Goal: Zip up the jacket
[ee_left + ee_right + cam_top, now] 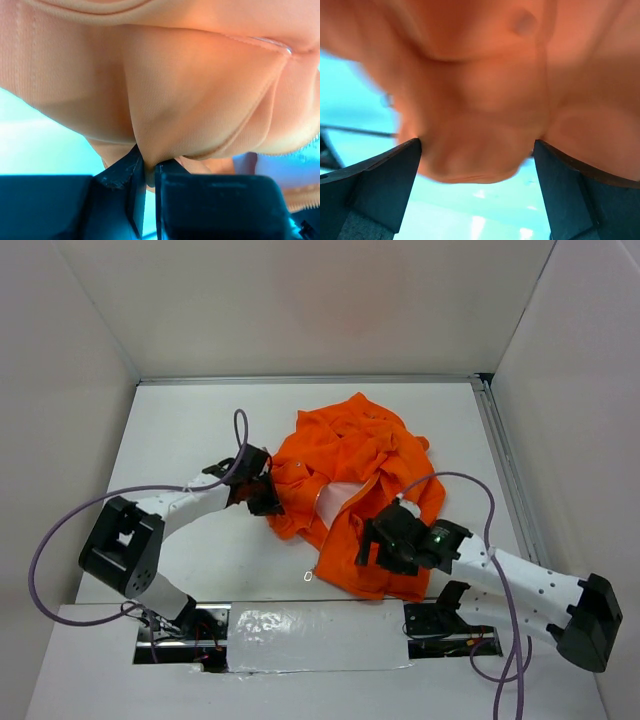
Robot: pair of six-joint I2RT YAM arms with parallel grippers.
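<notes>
Observed orange jacket (350, 480) crumpled in a heap mid-worktop (200, 430), front parted, pale lining showing. Noted left gripper (147, 167) at the heap's 9 o'clock edge, clamped tight on a fold of orange cloth. Noted right gripper (477, 150) at the heap's 5 o'clock edge, jaws spread wide, a blurred bulge of cloth between them

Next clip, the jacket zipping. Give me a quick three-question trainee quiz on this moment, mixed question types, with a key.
1. True or false: the left gripper pinches a fold of the jacket.
2. The right gripper has its jaws: A) shut tight, B) wide apart around the jacket, C) out of view.
3. Fill in: pale lining shows, so the jacket's front is ___.
Key: 1 true; 2 B; 3 open.
</notes>
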